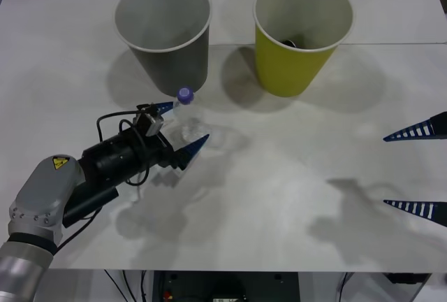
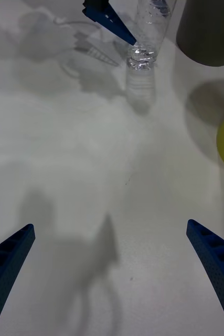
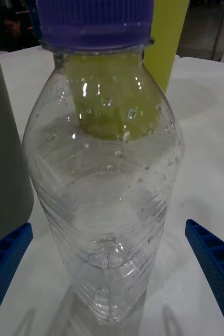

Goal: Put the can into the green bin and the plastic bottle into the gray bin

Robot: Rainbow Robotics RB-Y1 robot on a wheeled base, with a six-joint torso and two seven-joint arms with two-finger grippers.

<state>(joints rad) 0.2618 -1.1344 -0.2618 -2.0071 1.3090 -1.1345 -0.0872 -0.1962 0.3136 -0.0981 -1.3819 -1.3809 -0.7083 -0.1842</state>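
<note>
Dark gray tapered bin (image 1: 165,33) and yellow-green tapered bin (image 1: 301,33) stand apart, bare gap between. Small clear bottle (image 1: 183,117) just before gray bin. White table (image 1: 293,197) open toward right.

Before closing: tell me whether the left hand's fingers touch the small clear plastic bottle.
Apart. In the left wrist view, table shows between each blue finger and the small clear plastic bottle; the left hand straddles it, open.

A dark object (image 1: 291,40) lying deep inside the green bin (image 1: 300,64) is staying too shadowed to identify. The front view's edge is cutting off the right gripper (image 1: 418,169) behind its fingertips.
</note>
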